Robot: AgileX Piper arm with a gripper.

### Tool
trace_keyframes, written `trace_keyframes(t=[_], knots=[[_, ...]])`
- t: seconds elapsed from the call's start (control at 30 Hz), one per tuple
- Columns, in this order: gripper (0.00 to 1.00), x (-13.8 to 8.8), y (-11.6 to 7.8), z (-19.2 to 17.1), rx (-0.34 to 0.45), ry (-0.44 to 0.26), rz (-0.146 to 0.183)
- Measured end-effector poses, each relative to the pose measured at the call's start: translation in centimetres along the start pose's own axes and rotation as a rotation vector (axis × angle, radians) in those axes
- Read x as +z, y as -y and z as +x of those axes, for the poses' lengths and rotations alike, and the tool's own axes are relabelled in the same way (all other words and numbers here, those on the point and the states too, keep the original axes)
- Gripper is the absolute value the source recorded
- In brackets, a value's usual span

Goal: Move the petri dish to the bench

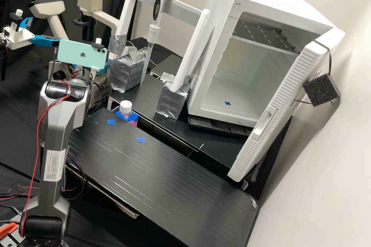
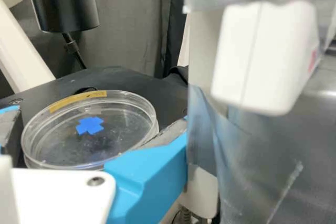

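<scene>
In the high view my gripper (image 1: 102, 69) is at the microscope, largely hidden behind the phone on the wrist; a bit of blue finger shows below the phone's right end. In the wrist view the clear petri dish (image 2: 121, 124) lies flat at the black microscope stage (image 2: 118, 78), a yellowish label strip on its rim and a blue cross mark visible through it. My gripper (image 2: 93, 136) is shut on the dish, one finger against each side. Two blue crosses mark the black bench (image 1: 166, 170).
Behind the bench a pipette (image 1: 154, 31) stands between tape-wrapped supports (image 1: 173, 100). A pink bottle (image 1: 125, 110) is close to the bench's rear edge. The white incubator (image 1: 216, 85) stands open at the right. A second arm's gripper (image 1: 29, 32) is at the far left.
</scene>
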State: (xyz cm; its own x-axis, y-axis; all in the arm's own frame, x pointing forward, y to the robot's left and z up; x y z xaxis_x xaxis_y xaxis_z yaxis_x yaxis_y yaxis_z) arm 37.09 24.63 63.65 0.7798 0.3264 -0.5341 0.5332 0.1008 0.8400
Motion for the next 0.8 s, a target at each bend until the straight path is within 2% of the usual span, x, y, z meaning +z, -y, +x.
trace_keyframes(t=[0.2,0.8], knots=[[0.0,-0.01,-0.01,0.0,0.001,-0.001,0.01],[0.0,0.49,0.46,-0.28,0.005,-0.007,0.009]])
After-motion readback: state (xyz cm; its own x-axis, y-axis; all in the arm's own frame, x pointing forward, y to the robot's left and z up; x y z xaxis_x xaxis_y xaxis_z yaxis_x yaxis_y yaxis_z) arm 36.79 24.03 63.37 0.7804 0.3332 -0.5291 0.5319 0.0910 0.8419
